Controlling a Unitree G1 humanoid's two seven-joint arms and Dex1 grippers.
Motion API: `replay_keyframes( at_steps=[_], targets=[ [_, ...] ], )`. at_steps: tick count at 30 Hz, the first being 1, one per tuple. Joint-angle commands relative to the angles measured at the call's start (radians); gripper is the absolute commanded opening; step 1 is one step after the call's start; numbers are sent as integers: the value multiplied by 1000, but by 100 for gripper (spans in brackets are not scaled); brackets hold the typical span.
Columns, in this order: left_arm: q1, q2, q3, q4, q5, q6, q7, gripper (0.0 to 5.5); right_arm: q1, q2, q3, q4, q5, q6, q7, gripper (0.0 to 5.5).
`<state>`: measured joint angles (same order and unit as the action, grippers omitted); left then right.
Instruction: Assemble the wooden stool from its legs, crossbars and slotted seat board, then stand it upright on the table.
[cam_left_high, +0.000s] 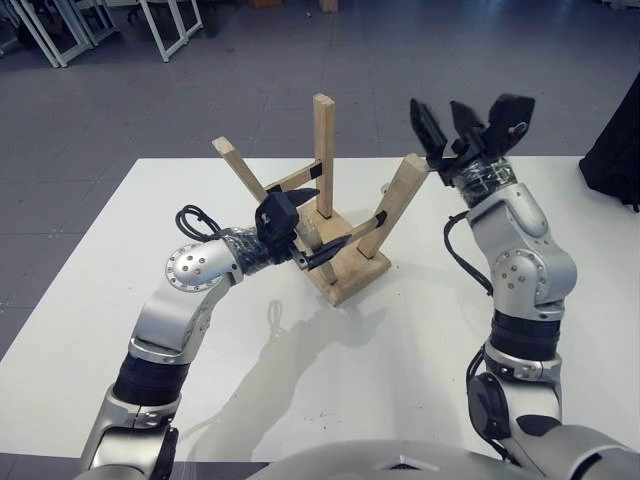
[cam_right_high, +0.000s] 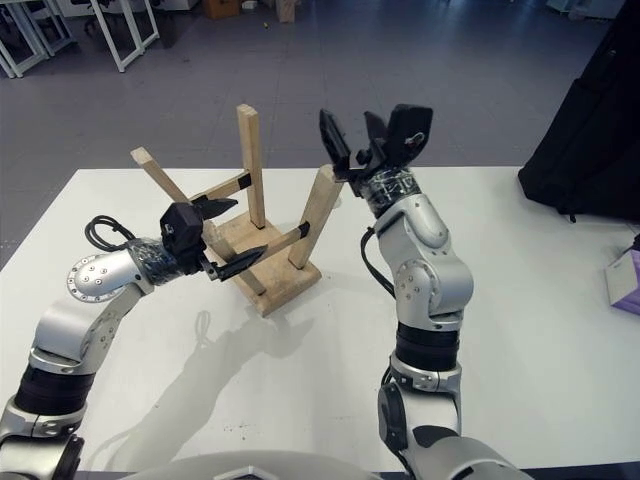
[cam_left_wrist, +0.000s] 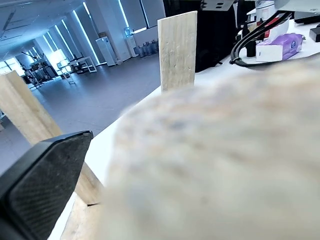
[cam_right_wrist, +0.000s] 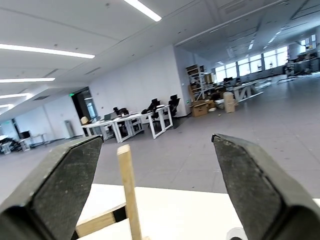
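Apparently the wooden stool (cam_left_high: 355, 272) is lying upside down near the table's (cam_left_high: 100, 250) far edge, seat board down and legs pointing up, probably so the parts are going in from above. The left gripper (cam_left_high: 327, 224) is straddling the near leg (cam_left_wrist: 225, 160) with fingers spread. The right gripper (cam_left_high: 436, 108) is hovering wide open and empty just above the right leg (cam_left_high: 403, 195).

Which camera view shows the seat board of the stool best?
The left eye view: the seat board rests on the table, edges clear. The right eye view matches. Wrist views give blurred wood and a leg.
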<state>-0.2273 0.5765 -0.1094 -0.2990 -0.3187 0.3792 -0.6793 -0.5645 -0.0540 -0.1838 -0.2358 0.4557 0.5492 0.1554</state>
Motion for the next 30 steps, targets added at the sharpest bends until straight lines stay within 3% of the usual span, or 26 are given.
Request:
replay_keyframes(
  at_steps=[1,5,8,14,21,30],
  targets=[
    [19,26,13,8,20,29,-8,471,-71,-46,-84,67,24,-26,-25,399],
    [3,29,18,0,21,36,-16,471,-95,-126,-48,249,-79,-125,17,399],
    [-12,29,21,18,30,28,-17,471,-89,-162,77,441,-198,-248,119,399],
    [-9,35,36,50,31,25,-26,471,-45,-130,216,613,-189,-338,423,399],
    [56,44,62,129,45,-6,-42,471,31,-199,295,431,-71,-238,757,399],
    [83,24,59,204,80,-43,-35,471,116,-224,433,23,-14,-80,782,399]
  ],
)
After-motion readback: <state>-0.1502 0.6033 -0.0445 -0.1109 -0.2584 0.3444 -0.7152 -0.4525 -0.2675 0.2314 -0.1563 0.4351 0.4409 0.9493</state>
